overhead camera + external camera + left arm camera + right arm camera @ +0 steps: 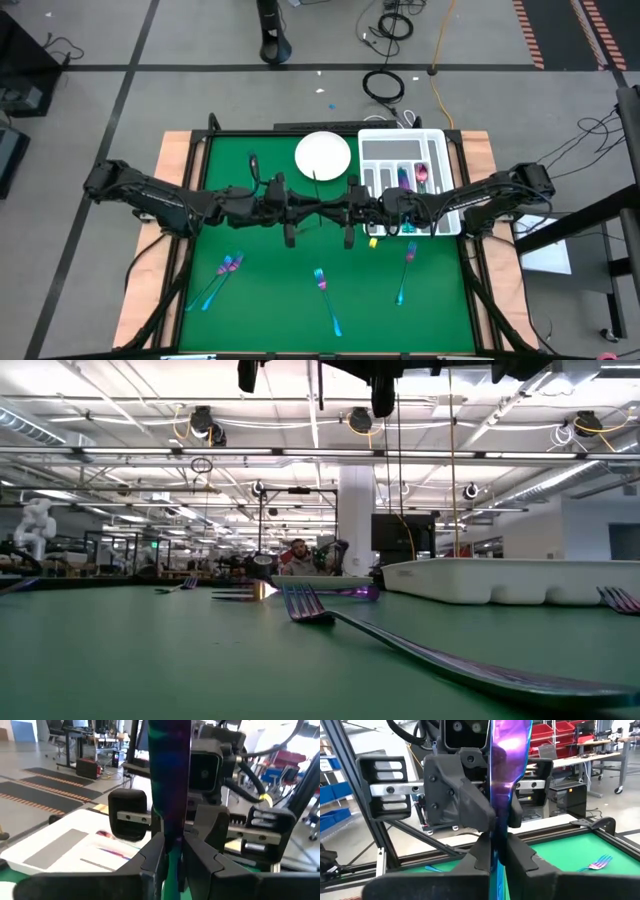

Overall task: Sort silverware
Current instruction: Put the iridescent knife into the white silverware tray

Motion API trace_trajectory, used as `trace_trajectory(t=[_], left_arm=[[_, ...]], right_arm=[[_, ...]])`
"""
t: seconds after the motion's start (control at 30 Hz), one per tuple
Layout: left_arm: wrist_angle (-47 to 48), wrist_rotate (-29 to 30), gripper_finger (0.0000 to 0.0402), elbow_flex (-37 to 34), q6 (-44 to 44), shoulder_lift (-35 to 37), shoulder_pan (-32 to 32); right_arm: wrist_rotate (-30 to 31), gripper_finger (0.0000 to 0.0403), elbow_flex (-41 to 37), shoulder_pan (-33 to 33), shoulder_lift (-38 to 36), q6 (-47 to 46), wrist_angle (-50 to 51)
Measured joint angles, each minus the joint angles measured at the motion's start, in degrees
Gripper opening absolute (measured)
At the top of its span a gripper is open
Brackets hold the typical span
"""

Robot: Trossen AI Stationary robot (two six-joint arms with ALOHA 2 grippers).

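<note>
I have both tools meeting above the middle of the green tabletop (260, 310). My left tool (170, 857) pinches an iridescent utensil (170, 780) upright, and my right tool (496, 852) is clamped on the same piece from the opposite side. Loose forks (323, 285) lie below on the green; a few pieces sit in the tray (375, 150).

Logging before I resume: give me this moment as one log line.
left hand: shut on silverware piece | right hand: shut on silverware piece | both raised mid-table | forks loose on mat
</note>
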State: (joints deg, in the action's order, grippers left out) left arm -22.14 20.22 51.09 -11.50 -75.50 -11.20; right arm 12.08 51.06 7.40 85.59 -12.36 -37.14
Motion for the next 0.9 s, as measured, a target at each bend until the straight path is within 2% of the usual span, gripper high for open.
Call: trace_trajectory(t=[0.1,0.27,0.43,0.57,0.67,0.77,0.9], left_arm=[[2.02,-0.28,0.0090,-0.02,0.26,0.50,-0.02],[4.90,-0.42,0.0154,-0.02,0.46,2.69,-0.02],[12.00,1.41,0.0201,-0.02,4.37,8.24,-0.04],[20.35,8.43,0.0213,-0.02,4.32,12.82,-0.06],[27.87,12.64,0.0214,-0.32,0.18,15.47,-0.06],[34.25,14.19,0.0215,-2.33,-6.42,16.27,-0.27],[37.65,14.03,0.0215,-7.06,-14.42,15.12,-1.81]], right_arm=[[-0.10,0.0003,-0.04,-0.18,-0.54,0.23,0.53],[0.02,0.0003,-0.04,-1.16,-0.76,0.41,0.80],[-0.02,0.0003,-0.04,-2.59,-0.83,-0.11,2.08],[-0.02,0.0003,-0.06,-3.75,-2.23,-0.24,3.92],[0.04,0.0003,-0.06,-4.40,-4.86,-0.24,7.15],[1.76,0.0003,-0.06,-4.86,-8.73,-0.52,12.97],[8.16,0.0003,-0.06,-5.94,-14.38,-2.33,23.58]])
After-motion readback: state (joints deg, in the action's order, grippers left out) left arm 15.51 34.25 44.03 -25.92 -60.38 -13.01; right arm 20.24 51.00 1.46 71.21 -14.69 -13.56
